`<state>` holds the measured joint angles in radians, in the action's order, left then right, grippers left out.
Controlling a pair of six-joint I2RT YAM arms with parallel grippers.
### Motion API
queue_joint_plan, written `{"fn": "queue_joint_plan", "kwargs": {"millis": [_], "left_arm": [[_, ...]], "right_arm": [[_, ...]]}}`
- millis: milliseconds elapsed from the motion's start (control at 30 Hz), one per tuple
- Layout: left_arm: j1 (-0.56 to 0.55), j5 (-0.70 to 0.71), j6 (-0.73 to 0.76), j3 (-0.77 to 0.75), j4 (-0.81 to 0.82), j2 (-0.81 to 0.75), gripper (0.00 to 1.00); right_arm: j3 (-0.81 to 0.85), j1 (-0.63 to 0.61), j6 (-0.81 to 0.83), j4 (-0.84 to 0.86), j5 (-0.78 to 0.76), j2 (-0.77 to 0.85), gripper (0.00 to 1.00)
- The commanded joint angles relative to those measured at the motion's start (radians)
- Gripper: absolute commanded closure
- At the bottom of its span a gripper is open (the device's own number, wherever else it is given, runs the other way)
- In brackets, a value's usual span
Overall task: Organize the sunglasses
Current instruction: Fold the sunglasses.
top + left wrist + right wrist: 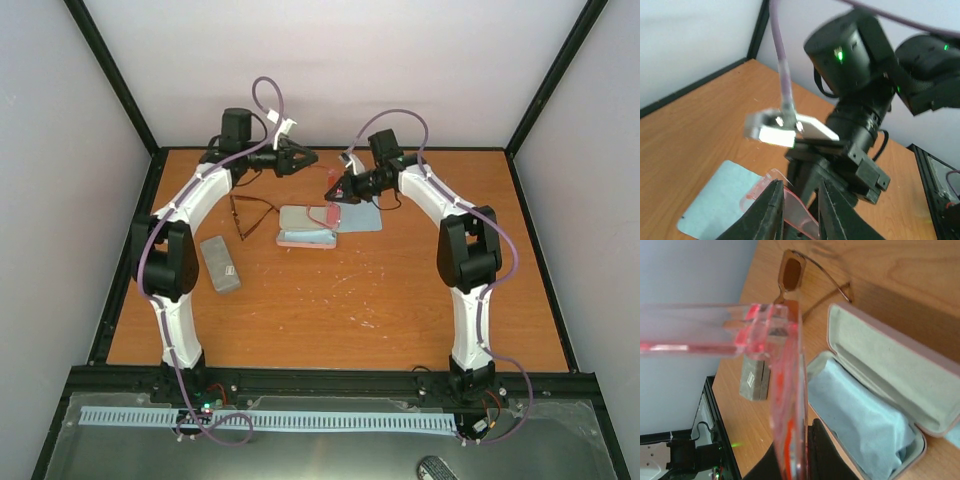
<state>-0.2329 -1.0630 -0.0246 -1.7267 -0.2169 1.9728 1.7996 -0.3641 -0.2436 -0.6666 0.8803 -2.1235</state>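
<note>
Sunglasses point(787, 390) in red-orange sit pinched in the narrowly closed right claw point(797, 456).

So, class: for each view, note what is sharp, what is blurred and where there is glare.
Top external: evenly lit and sharp, with only soft shadows. Left wrist: the right arm is blurred, and the white connector glares. Right wrist: the red-orange sunglasses in the right tool are too close and blurred; the open case is sharper.
</note>
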Motion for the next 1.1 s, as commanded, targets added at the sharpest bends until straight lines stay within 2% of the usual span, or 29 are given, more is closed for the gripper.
{"fn": "queue_joint_plan", "kwargs": {"millis": [0, 267, 567, 700, 833, 933, 1067], "left_arm": [[-0.026, -0.031, 0.046, 0.036, -0.03, -0.029, 0.8], [-0.057, -0.011, 0.162, 0.072, -0.126, -0.029, 0.81], [-0.062, 0.058, 0.228, 0.138, -0.15, -0.008, 0.8], [-0.048, 0.145, 0.215, 0.138, -0.133, -0.017, 0.8], [0.033, 0.177, 0.146, 0.142, -0.077, -0.056, 0.77], [0.043, 0.184, 0.216, 0.153, -0.114, -0.101, 0.78], [0.029, 0.127, 0.289, 0.203, -0.194, -0.144, 0.85]], "right_arm": [[0.125, 0.001, 0.044, -0.052, 0.042, -0.051, 0.97], [0.301, 0.001, 0.102, -0.159, 0.072, -0.126, 0.97], [0.316, 0.001, 0.096, -0.14, 0.183, -0.085, 0.97], [0.29, 0.011, 0.085, -0.163, 0.078, -0.068, 0.97], [0.195, 0.053, 0.038, -0.127, -0.029, -0.047, 0.97], [0.178, 0.084, -0.008, -0.092, -0.064, -0.051, 0.97], [0.266, 0.095, -0.049, -0.09, -0.078, -0.11, 0.97]]}}
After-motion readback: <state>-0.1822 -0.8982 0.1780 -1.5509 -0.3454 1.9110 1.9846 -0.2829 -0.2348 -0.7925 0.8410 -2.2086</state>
